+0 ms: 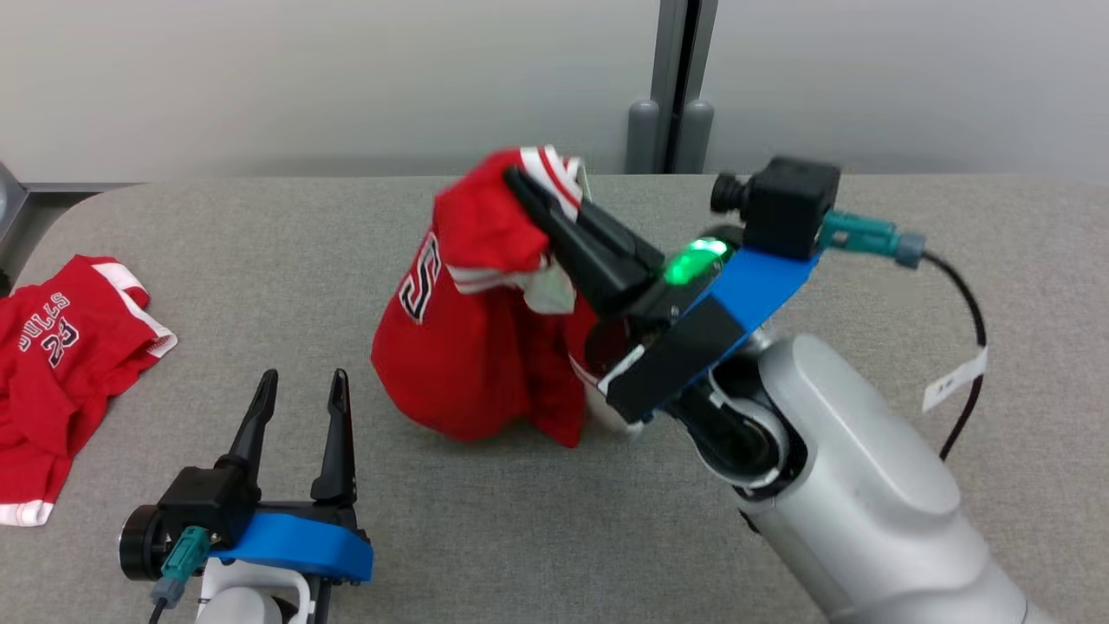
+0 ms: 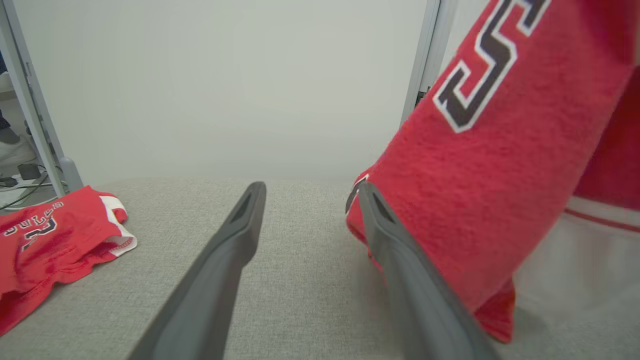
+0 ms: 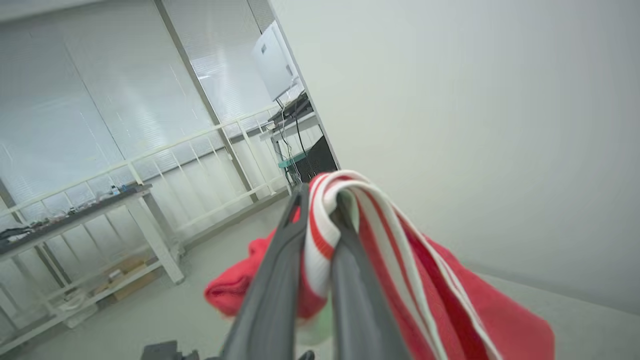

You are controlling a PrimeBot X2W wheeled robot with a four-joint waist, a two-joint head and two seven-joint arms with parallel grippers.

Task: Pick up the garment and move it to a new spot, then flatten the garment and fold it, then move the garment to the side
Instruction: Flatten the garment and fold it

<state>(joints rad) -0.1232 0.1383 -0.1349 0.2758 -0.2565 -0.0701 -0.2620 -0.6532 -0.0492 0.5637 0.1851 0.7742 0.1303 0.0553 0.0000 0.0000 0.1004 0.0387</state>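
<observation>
The grey fabric-covered tabletop (image 1: pixel 554 537) is bare along its front edge between the two arms, and again on its right side beyond the pale right forearm (image 1: pixel 866 485), which slants in from the front right corner. In the middle a red lettered jersey with white striped trim (image 1: pixel 472 364) hangs bunched from the clamped right gripper (image 1: pixel 546 191), with its lower folds touching the surface and barring a straight pass across. A second red jersey with white hems (image 1: pixel 61 364) lies crumpled at the left edge. The left gripper (image 1: pixel 303 377), fingers spread, sits near the front edge with bare surface between it and each jersey.
</observation>
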